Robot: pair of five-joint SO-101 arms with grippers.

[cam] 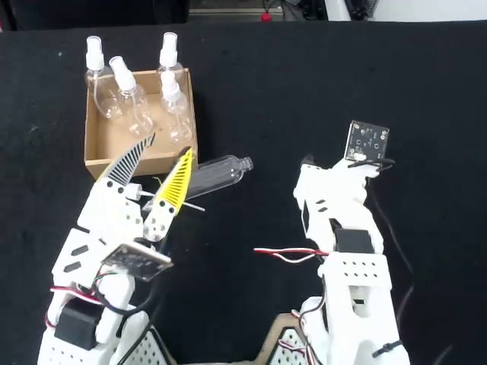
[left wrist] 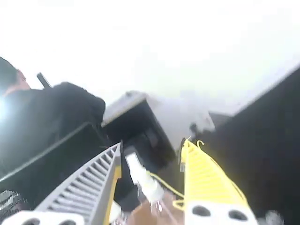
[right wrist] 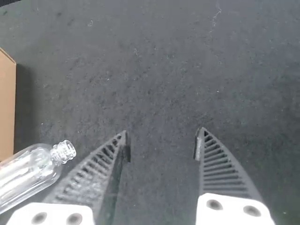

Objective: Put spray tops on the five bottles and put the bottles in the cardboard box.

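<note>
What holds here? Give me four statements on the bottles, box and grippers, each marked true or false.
1. Four spray-topped bottles stand in the cardboard box. True.
2. The fifth bottle stands capped. False: it lies on the table beside the box, neck bare.
3. The right gripper is shut on a bottle. False: it is open, holding nothing.
4. The left gripper is open at the box's near wall. True.
</note>
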